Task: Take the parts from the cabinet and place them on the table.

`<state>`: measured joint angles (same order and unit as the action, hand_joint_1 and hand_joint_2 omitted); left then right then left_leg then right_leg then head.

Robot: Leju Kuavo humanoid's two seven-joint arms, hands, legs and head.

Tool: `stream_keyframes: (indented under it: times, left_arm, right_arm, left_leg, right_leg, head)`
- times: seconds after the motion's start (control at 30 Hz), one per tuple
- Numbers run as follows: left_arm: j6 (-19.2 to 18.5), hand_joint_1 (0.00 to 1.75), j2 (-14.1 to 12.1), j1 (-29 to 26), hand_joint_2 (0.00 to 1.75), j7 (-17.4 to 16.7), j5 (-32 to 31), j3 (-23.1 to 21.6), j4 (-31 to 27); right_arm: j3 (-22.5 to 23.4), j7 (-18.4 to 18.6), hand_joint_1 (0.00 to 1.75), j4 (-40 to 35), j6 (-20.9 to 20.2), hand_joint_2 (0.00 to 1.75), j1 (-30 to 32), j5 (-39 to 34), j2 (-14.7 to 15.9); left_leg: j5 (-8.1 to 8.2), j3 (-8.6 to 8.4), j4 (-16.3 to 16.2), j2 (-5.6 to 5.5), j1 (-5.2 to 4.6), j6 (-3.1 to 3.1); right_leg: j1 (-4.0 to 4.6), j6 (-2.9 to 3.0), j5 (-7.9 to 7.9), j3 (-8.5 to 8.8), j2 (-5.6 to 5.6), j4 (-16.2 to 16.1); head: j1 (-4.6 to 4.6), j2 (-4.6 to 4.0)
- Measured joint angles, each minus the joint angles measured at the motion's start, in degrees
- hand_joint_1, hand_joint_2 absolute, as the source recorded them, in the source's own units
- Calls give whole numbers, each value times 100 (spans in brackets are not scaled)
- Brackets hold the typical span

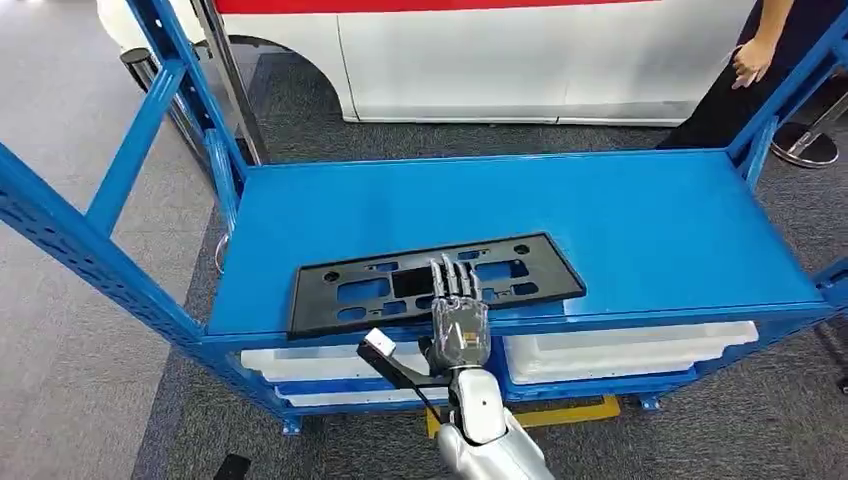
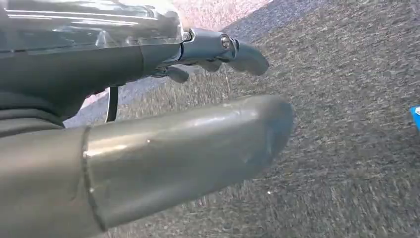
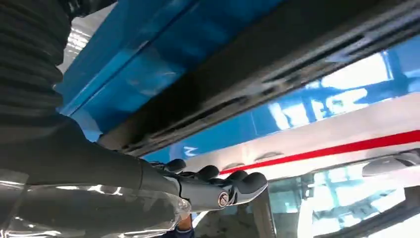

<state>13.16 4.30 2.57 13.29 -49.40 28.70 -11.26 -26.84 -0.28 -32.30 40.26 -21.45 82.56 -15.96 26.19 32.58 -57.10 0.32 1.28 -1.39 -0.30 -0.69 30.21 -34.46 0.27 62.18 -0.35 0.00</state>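
- Right hand [image 1: 459, 325] reaches over the shelf's [image 1: 640, 230] front edge, fingers [image 1: 452, 277] straight and close together, held level above the black part [image 1: 430, 282].
- Part lies flat near the shelf's front.
- Left hand [image 2: 148, 148] hangs above carpet, holding nothing, fingers loosely apart.

Your head camera looked down from high onto the blue shelf [image 1: 620, 220]. The right wrist camera sat close above that same shelf [image 3: 163, 54]; the left faced carpet [image 2: 346, 99].
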Motion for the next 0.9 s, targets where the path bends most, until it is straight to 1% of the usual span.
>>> stream_keyframes:
  times: [0.07, 0.1, 0.13, 0.17, 0.2, 0.23, 0.27, 0.3, 0.33, 0.37, 0.4, 0.43, 0.47, 0.5, 0.53, 0.57, 0.6, 0.63, 0.67, 0.7, 0.73, 0.77, 0.8, 0.83, 0.87, 0.9]
  left_arm:
    - [0, 0, -2, -3, 0, -11, -11, 15, 0]
    - [0, 0, -2, -3, 0, -20, -24, 35, 0]
    - [0, 0, -2, -1, 0, -22, -39, 50, 0]
    - [-7, 0, 0, 1, 0, -22, -52, 59, 0]
    - [-11, 0, 0, 1, 0, -22, -66, 79, 0]
    - [-13, 0, 5, 0, 0, -22, -70, 103, 0]
    - [-13, 0, 9, -1, 0, -22, -85, 120, 0]
    - [-13, 0, 15, 3, 0, -22, -107, 135, 0]
    - [-13, 0, 13, 3, 0, -24, -131, 140, 0]
    - [-9, 0, 13, 0, 0, -30, -140, 142, 0]
    - [-2, 0, 13, -2, 0, -48, -146, 144, 0]
    - [2, 0, 13, 3, 0, -63, -170, 146, 0]
    - [11, 0, 5, 5, 0, -68, -192, 146, 0]
    - [15, 0, 11, 4, 0, -66, -207, 144, 0]
    - [15, 0, 15, 6, 0, -63, -232, 144, 0]
    - [15, 0, 13, 3, 0, -63, -238, 144, 0]
    - [17, 0, 11, -4, 0, -59, -245, 144, 0]
    - [17, 0, 11, -12, 0, -57, -258, 144, 0]
    - [17, 0, 9, -17, 0, -55, -269, 146, 0]
    - [17, 0, 5, -15, 0, -50, -291, 146, 0]
    - [17, 0, 2, -11, 0, -48, -297, 144, 0]
    - [17, 0, 0, -8, 0, -48, -299, 146, 0]
    - [17, 0, 2, -9, 0, -41, -302, 144, 0]
    - [17, 0, 2, -3, 0, -39, -302, 144, 0]
    - [15, 0, 2, -3, 0, -39, -306, 144, 0]
    - [13, 0, 2, -13, 0, -24, -317, 146, 0]
  right_arm:
    - [11, -162, 0, -70, 0, 175, 12, -151, 0]
    - [11, -210, 0, -126, -2, 175, 5, -214, -2]
    - [11, -241, 0, -183, -4, 175, -9, -276, -7]
    - [11, -248, 0, -234, -9, 175, -27, -326, -9]
    - [9, -247, 0, -282, -13, 175, -45, -355, -9]
    - [11, -248, 0, -330, -15, 175, -66, -361, -11]
    - [11, -247, 0, -365, -15, 175, -90, -374, -13]
    - [9, -245, 0, -380, -17, 175, -121, -394, -15]
    - [-2, -237, 0, -383, -20, 175, -147, -422, -15]
    - [-20, -224, 0, -383, -22, 175, -147, -451, -15]
    - [-26, -217, 0, -383, -22, 175, -145, -466, -13]
    - [-33, -206, 0, -385, -22, 175, -149, -472, -15]
    - [-37, -202, 0, -394, -22, 175, -149, -499, -22]
    - [-39, -193, 0, -394, -22, 175, -158, -529, -26]
    - [-39, -193, 0, -394, -20, 175, -163, -540, -26]
    - [-39, -193, 0, -391, -17, 175, -160, -554, -26]
    - [-39, -178, 0, -383, -17, 175, -156, -560, -22]
    - [-39, -169, 0, -369, -17, 175, -155, -562, -20]
    - [-39, -167, 0, -361, -17, 175, -154, -562, -15]
    - [-39, -164, 0, -361, -15, 175, -156, -562, -13]
    - [-39, -160, 0, -363, -15, 175, -157, -562, -13]
    - [-39, -158, 0, -363, -15, 175, -159, -562, -13]
    - [-39, -149, 0, -361, -15, 175, -161, -562, -13]
    - [-39, -134, 0, -361, -15, 175, -164, -562, -13]
    - [-39, -121, 0, -361, -15, 175, -163, -558, -13]
    - [-39, -95, 0, -356, -22, 175, -163, -536, -11]
  left_leg:
    - [3, 3, -2, 24, -10, -20]
    - [6, 6, -5, 32, -14, -23]
    - [7, 0, -5, 33, -14, -24]
    - [15, -12, -6, 26, -15, -25]
    - [25, -30, -9, 12, -14, -21]
    - [39, -54, -12, -4, -14, -9]
    - [54, -70, -18, -14, -15, 7]
    - [70, -61, -33, -20, -48, 35]
    - [69, -35, -48, -26, -55, 66]
    - [63, -30, -40, -25, -52, 97]
    - [58, -33, -23, -21, -47, 133]
    - [63, -45, -21, -21, -49, 175]
    - [145, -22, -86, -22, -17, 198]
    - [289, 48, -286, -25, -22, 218]
    - [501, 211, -659, -24, -13, 237]
    - [711, 418, -1110, -24, -7, 262]
    - [874, 635, -1549, -23, -5, 285]
    - [899, 764, -1789, -23, -1, 300]
    - [777, 752, -1730, -21, 4, 307]
    - [538, 618, -1409, -20, 10, 306]
    - [265, 402, -935, -19, 17, 300]
    - [-7, 143, -379, -18, 22, 286]
    - [66, 48, -206, -27, 11, 266]
    - [74, 36, -81, -36, -17, 230]
    - [72, 73, -133, -43, -20, 200]
    - [77, 80, -142, -46, -28, 177]
  right_leg:
    - [-13, -27, 418, -428, 1, 864]
    - [-16, -38, 544, -631, 0, 1246]
    - [-24, -43, 509, -733, -1, 1417]
    - [-35, -42, 331, -679, -1, 1272]
    - [-42, -28, 67, -501, -1, 889]
    - [-44, -2, -204, -255, -2, 382]
    - [-40, 37, -420, -23, -2, -100]
    - [-5, 59, -348, 69, 3, -269]
    - [0, 66, -344, 70, -1, -343]
    - [11, 68, -344, 48, 5, -335]
    - [20, 83, -339, 43, 8, -326]
    - [-11, 123, -359, 53, 11, -368]
    - [-49, 162, -386, 102, -5, -421]
    - [-53, 206, -385, 123, -9, -448]
    - [-52, 224, -384, 126, -20, -448]
    - [-47, 231, -380, 127, -25, -447]
    - [-44, 236, -376, 124, -27, -445]
    - [-44, 236, -373, 124, -25, -442]
    - [-47, 232, -368, 132, -21, -436]
    - [-53, 225, -357, 140, -15, -426]
    - [-59, 201, -339, 152, -5, -410]
    - [-63, 172, -311, 161, -2, -380]
    - [-44, 138, -292, 138, 2, -358]
    - [-16, 114, -288, 89, 9, -309]
    - [-19, 79, -308, 69, 5, -324]
    - [-20, 63, -315, 70, 6, -333]
  head:
    - [-4, 0]
    - [-2, 0]
    - [-4, 0]
    - [-2, 0]
    - [-2, 0]
    - [-2, 0]
    - [-2, 0]
    - [-4, 0]
    - [-4, 0]
    - [-5, 0]
    - [-4, 0]
    - [-4, 0]
    - [-4, 0]
    - [-7, 0]
    - [-7, 0]
    - [-7, 0]
    - [-4, 0]
    - [-7, 0]
    - [-7, 0]
    - [-7, 0]
    - [-7, 0]
    - [-7, 0]
    - [-7, 0]
    - [-2, 0]
    - [-2, 0]
    - [-2, 0]
